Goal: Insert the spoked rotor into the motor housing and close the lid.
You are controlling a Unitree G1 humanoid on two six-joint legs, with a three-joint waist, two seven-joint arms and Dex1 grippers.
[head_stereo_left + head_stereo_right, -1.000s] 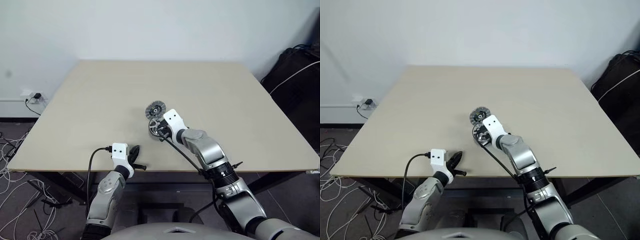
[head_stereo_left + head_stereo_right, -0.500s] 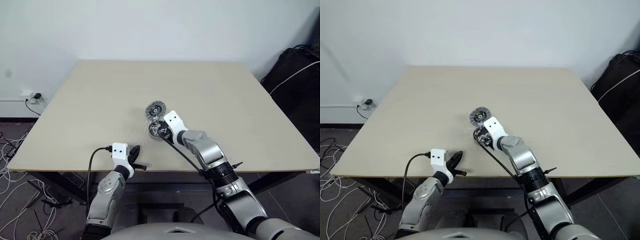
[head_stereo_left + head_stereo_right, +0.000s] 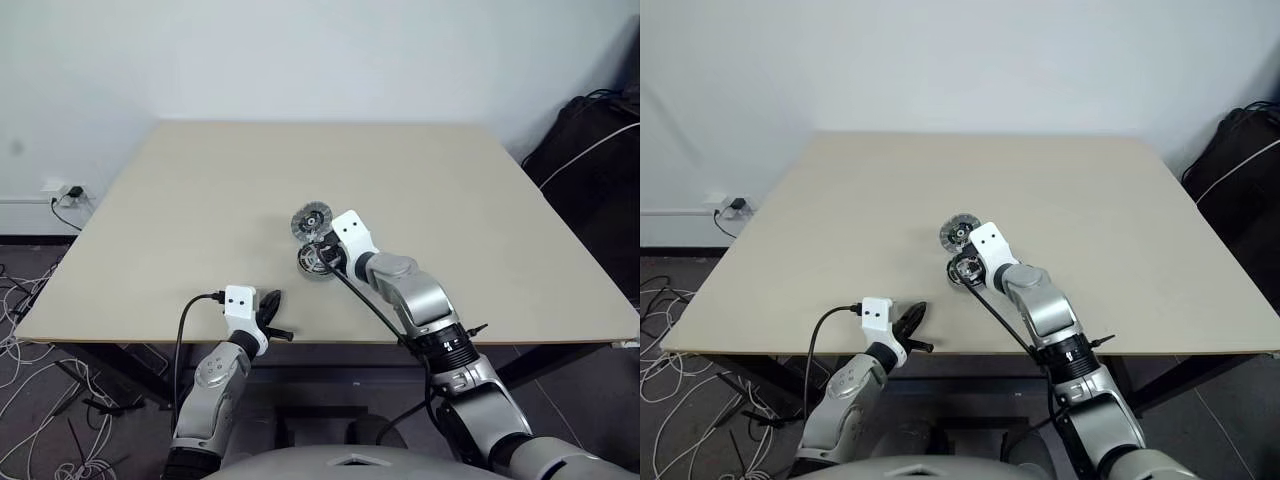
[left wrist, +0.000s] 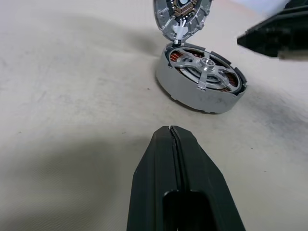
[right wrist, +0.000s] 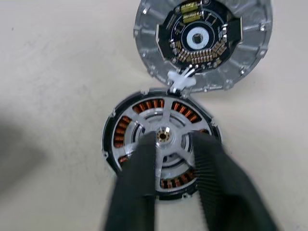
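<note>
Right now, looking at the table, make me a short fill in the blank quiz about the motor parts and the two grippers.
1. The spoked rotor sits inside the motor ____.
2. The lid lies open with its dark face turned ____.
3. The left gripper has its fingers ____.
4. The right gripper straddles a ____ of the rotor.

Missing words: housing; up; shut; spoke

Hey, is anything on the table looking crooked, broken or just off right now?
Nothing stands out. The spoked rotor sits flat inside the motor housing, and the lid lies open beside it, joined by a small white connector, not yet closed.
</note>
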